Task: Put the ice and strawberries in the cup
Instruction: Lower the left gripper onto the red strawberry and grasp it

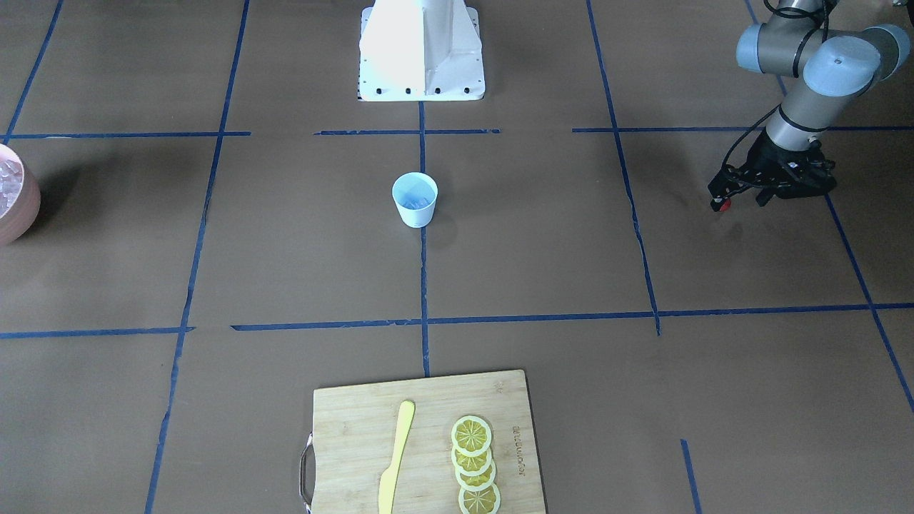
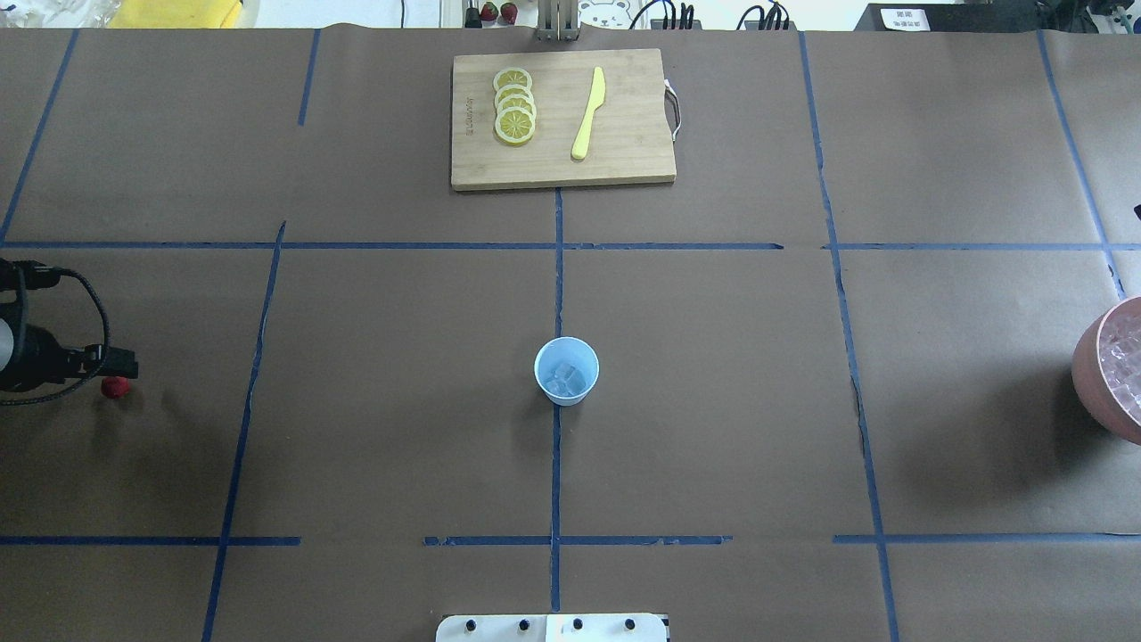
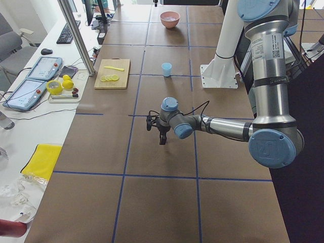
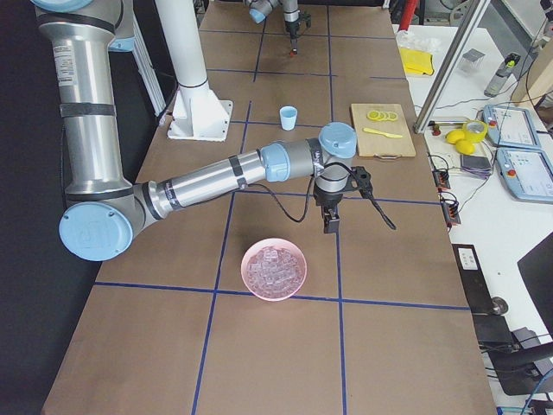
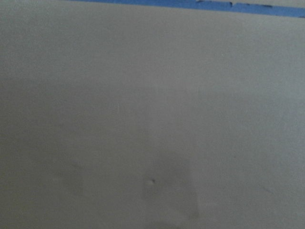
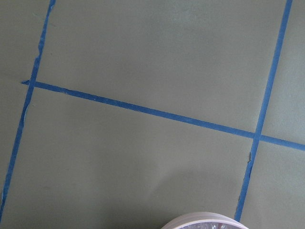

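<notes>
Faintly, illegible stamp [image 1: 518,450] on board [image 1: 350,428], ice [image 2: 566,379] in cup [image 1: 415,215]

Soft overhead light is filling the worktop [image 1: 543,235]; the cup [image 1: 414,200] is casting a faint shadow; glare is whitening the robot base [image 1: 421,50].

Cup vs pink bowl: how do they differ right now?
Colour: the cup is pale blue, the bowl pink.
Size: the cup is narrow and tapered, the bowl much wider.
Fill: the cup holds a few ice chunks; the bowl is packed with them.
Place: the cup stands centrally on a tape line, the bowl far to the robot's right.
Both stand upright and open-topped.
</notes>
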`<state>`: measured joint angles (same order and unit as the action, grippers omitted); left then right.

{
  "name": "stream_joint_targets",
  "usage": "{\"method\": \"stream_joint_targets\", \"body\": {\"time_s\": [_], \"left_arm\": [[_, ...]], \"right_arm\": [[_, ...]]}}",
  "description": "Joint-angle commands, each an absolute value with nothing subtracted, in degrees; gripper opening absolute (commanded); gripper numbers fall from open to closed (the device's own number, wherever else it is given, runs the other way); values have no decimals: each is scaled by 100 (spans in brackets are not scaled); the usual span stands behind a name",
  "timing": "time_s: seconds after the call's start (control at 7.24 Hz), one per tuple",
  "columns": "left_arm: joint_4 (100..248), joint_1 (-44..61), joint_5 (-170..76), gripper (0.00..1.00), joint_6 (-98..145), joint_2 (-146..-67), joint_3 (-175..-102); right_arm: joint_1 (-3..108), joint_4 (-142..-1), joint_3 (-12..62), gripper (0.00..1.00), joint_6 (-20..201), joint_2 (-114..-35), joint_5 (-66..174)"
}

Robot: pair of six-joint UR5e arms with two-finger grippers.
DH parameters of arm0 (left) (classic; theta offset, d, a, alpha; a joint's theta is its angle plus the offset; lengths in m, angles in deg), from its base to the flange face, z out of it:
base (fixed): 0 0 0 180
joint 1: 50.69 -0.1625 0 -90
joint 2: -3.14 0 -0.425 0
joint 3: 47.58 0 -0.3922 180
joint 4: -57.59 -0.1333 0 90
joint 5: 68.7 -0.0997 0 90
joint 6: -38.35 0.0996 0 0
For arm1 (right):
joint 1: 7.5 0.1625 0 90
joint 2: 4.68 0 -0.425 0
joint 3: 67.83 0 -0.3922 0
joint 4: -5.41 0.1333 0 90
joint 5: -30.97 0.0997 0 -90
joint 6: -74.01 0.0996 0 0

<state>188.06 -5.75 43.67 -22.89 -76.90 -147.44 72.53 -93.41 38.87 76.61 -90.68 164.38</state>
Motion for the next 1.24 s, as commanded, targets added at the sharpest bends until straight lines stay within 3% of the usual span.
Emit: {"method": "stream_joint_targets", "body": {"time_s": [0.0, 0.41, 0.55, 1.1], "left_arm": [[18819, -709, 4371, 96, -2309, -7684, -14734], [18837, -710, 4371, 84, -2309, -7684, -14742], [18863, -710, 4371, 75, -2309, -7684, -14751], [18863, -675, 4388, 8, -2309, -7666, -14829]], "right_arm": [[7248, -9338, 3878, 100, 7664, -9072, 16439], [7257, -9338, 3878, 100, 7664, -9072, 16439], [7248, -9338, 3878, 100, 7656, -9072, 16430], [7257, -9330, 3895, 100, 7638, -9072, 16430]]}}
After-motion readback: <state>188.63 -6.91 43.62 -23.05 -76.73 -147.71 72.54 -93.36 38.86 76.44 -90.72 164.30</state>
